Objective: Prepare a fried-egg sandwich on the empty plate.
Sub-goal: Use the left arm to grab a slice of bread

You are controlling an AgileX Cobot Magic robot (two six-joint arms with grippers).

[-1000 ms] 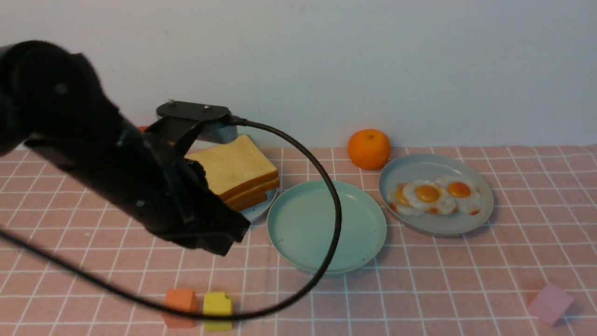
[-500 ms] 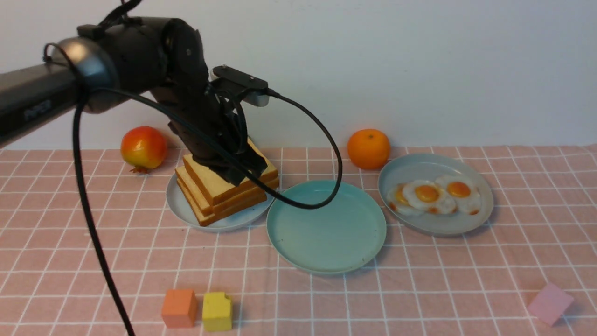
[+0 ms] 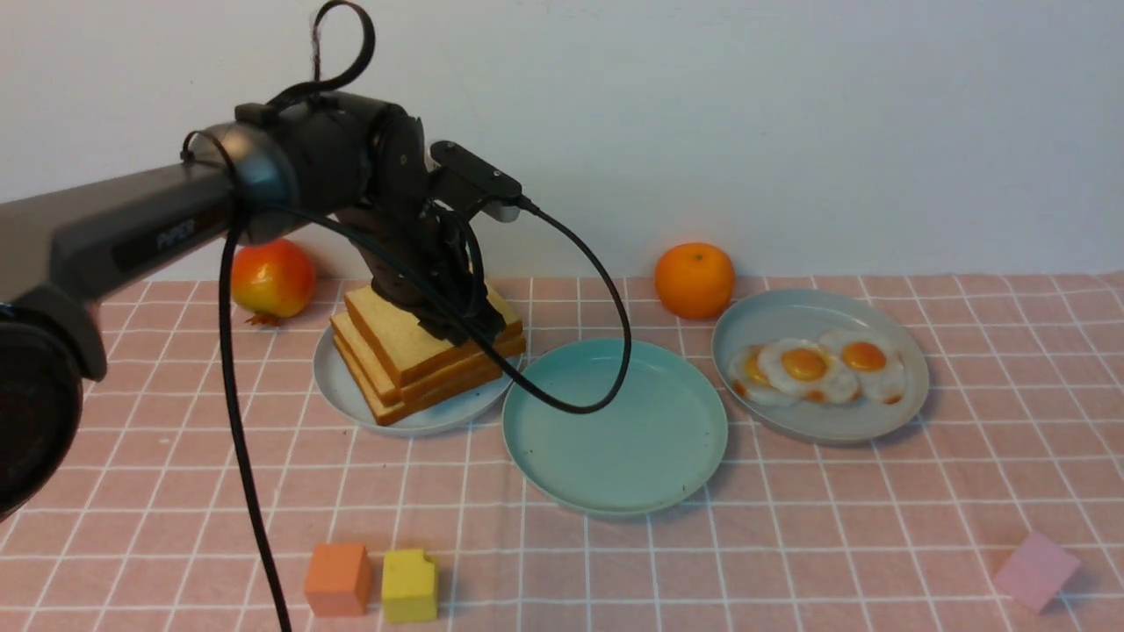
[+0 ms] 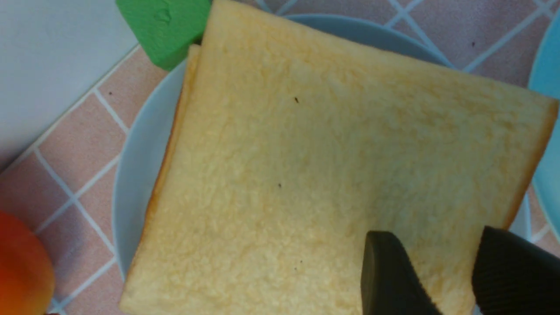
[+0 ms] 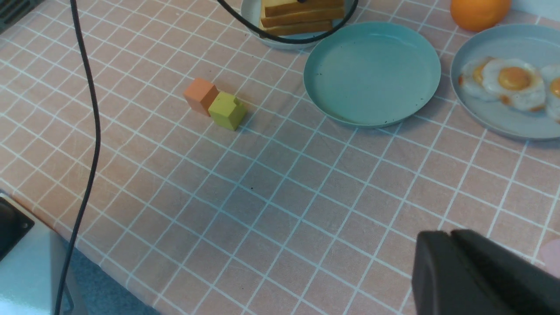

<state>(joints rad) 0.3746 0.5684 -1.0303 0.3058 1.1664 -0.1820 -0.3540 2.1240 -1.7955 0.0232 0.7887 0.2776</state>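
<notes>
A stack of tan toast slices (image 3: 395,351) lies on a grey-blue plate (image 3: 351,399) at the back left. My left gripper (image 3: 457,326) hovers just over the top slice (image 4: 306,153) near its right edge, open, its fingers (image 4: 387,271) apart with nothing between them (image 4: 435,238). The empty plate (image 3: 615,430), mint green, sits in the middle and also shows in the right wrist view (image 5: 372,70). Fried eggs (image 3: 803,364) lie on a grey plate (image 3: 825,428) to the right. My right gripper (image 5: 442,238) is shut above bare tablecloth, out of the front view.
An orange (image 3: 694,279) stands behind the plates and a red fruit (image 3: 270,276) behind the toast. A green block (image 4: 166,26) sits by the toast plate. Orange (image 3: 336,579) and yellow (image 3: 409,584) cubes lie front left, a pink cube (image 3: 1036,570) front right. The arm's cable (image 3: 606,290) loops over the mint plate.
My left arm has swung from the front of the table back and down over the toast stack, and its jaws have opened. The right gripper has stayed put.
</notes>
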